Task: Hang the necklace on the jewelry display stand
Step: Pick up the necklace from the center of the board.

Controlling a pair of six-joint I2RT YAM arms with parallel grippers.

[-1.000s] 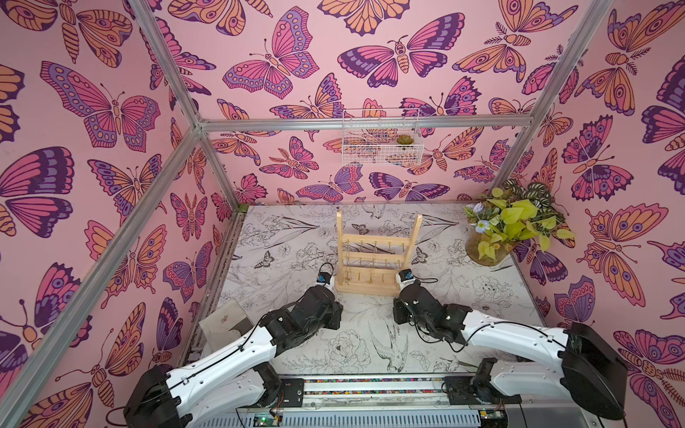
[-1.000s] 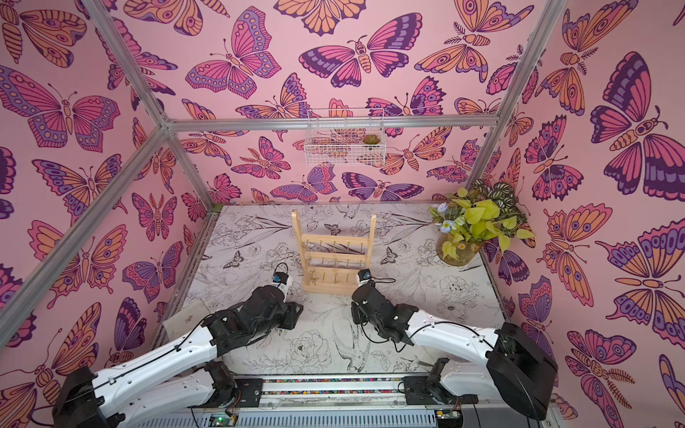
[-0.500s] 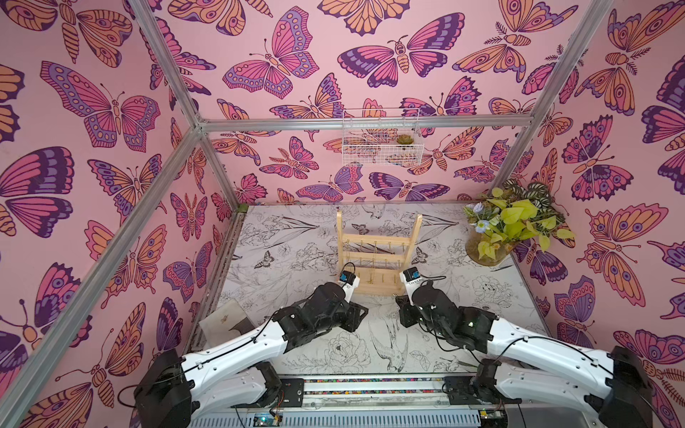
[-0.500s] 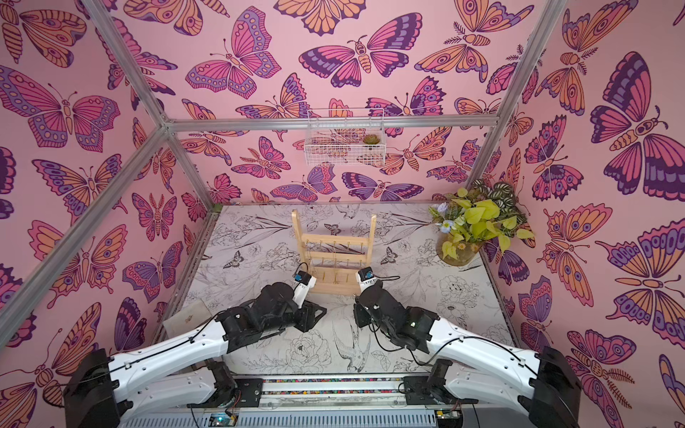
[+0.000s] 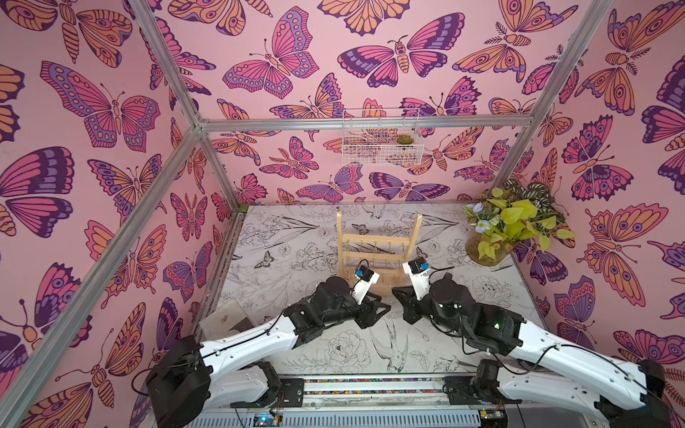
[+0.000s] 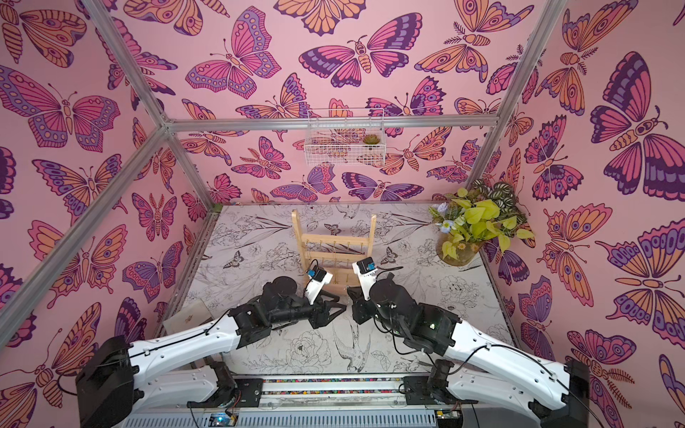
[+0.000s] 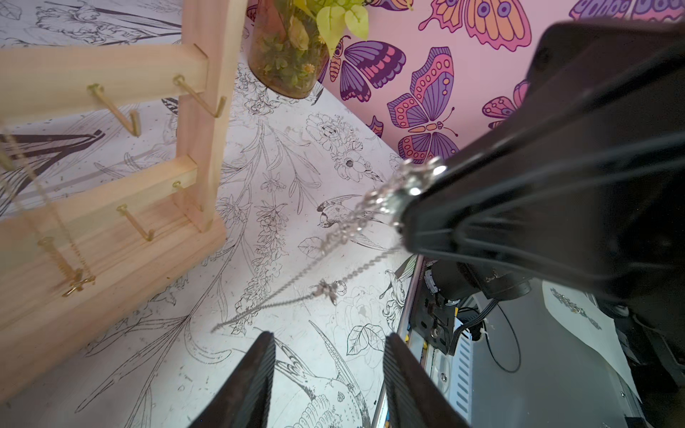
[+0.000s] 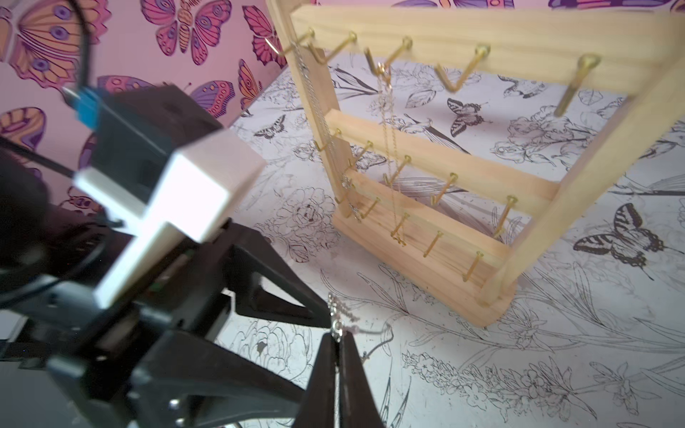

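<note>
Right fingers (image 8: 319, 374) clamp tight on the necklace (image 7: 328, 289), its fine chain dangling over the desk (image 7: 296, 129) near the jewelry display stand (image 7: 202, 122), while the parted left fingers (image 7: 252, 381) face it; gripping low on the loop should spread it for a free hook (image 7: 196, 95).

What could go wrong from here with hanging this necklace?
The right gripper pinches the necklace only at its tips, so the thin chain may slip out. Its loose loop dangles low and could snag a lower hook of the jewelry display stand or tangle with the gold chain already hanging there. The open left gripper sits close by and could catch it.
</note>
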